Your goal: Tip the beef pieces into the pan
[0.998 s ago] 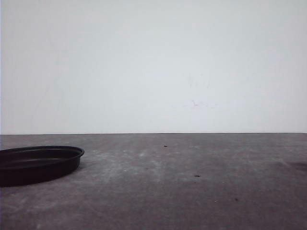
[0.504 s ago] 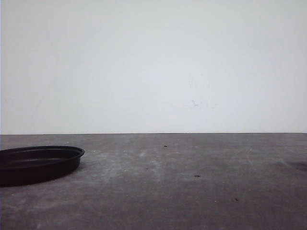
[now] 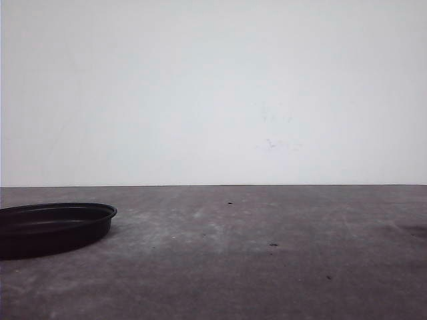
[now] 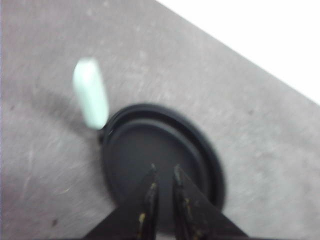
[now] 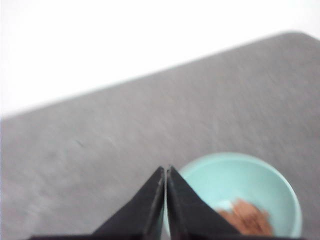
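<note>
1. Setting: a dark grey, scuffed table (image 3: 253, 267) runs across the lower part of the front view, with a plain white wall (image 3: 213, 87) above it.
2. Change: across the front views nothing has shifted; the pan (image 3: 53, 227) sits at the lower left edge exactly as a second ago. Judgement: the pour has not begun.
3. Pan, left wrist view: black and empty at lower centre, its mint-green handle (image 4: 90, 100) at upper left.
4. Left gripper (image 4: 163, 172): jaws nearly together over the pan, a thin gap between them, holding nothing.
5. Right gripper (image 5: 165, 171): jaws pressed closed and empty, beside a teal bowl (image 5: 235, 175) at lower right.
6. Beef pieces (image 5: 247, 217): reddish-brown heap inside the bowl, not in the pan.
7. Obscured: both wrist views are blurred; the bowl's lower part is cut off, the piece count unreadable; the pan is cropped in the front view.
</note>
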`<action>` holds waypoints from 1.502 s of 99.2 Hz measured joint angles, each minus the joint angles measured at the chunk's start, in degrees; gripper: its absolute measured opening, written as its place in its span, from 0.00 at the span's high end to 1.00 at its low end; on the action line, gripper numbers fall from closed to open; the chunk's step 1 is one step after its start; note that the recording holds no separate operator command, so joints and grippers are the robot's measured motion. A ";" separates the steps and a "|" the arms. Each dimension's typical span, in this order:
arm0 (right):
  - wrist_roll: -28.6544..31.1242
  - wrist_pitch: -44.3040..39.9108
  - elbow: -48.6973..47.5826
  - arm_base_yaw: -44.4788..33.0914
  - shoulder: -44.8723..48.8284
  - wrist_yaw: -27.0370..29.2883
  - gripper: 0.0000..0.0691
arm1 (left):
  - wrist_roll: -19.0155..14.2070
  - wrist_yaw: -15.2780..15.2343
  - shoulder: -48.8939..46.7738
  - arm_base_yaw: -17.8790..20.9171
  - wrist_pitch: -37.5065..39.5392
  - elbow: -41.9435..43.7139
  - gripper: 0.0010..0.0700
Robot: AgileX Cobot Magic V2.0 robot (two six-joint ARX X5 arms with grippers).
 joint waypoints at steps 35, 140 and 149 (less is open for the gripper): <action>-4.72 -11.58 29.88 0.00 13.97 -4.00 1.00 | 8.57 2.73 23.06 -0.02 -5.51 32.13 0.98; -3.63 -28.70 46.31 0.00 30.80 -10.16 0.01 | 12.44 -4.50 28.37 -0.22 -21.03 48.83 0.08; -3.50 -30.56 46.31 0.00 32.65 -10.16 0.01 | 12.41 -5.33 28.76 -0.22 -22.29 48.83 0.16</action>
